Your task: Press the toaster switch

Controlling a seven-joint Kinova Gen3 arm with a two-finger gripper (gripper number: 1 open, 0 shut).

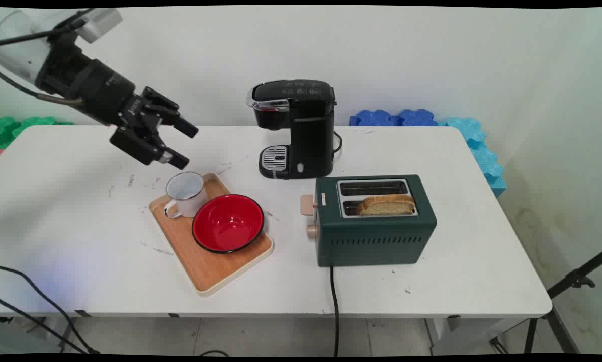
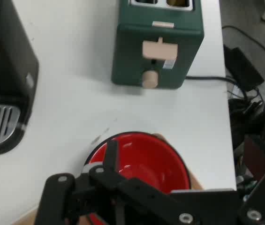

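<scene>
- two black fingers of the gripper (image 1: pixel 185 146) stand apart, so the jaws are spread and hold nothing; it hangs in the air above the tabletop (image 1: pixel 79 241), tilted down toward the right.
- nearest thing to it is a white mug (image 1: pixel 185 193), just below and to the right of the fingertips, upright, handle turned toward the front left; gripper and mug are apart.
- the mug stands on the back corner of a wooden tray (image 1: pixel 215 271) that lies at a slant on the tabletop.
- a red bowl (image 1: pixel 228 222) with a dark rim sits on the same tray, touching or just beside the mug; in the hand view the bowl (image 2: pixel 141 159) shows right behind the gripper's linkage (image 2: pixel 137 197).
- a black coffee machine (image 1: pixel 295 128) stands behind the tray, toward the wall.
- a green toaster (image 1: pixel 376 236) stands to the right of the tray, its lever side facing the tray, with a slice of bread (image 1: pixel 386 205) sticking up from the near slot; its black cord (image 1: pixel 335 301) runs off the front edge.
</scene>
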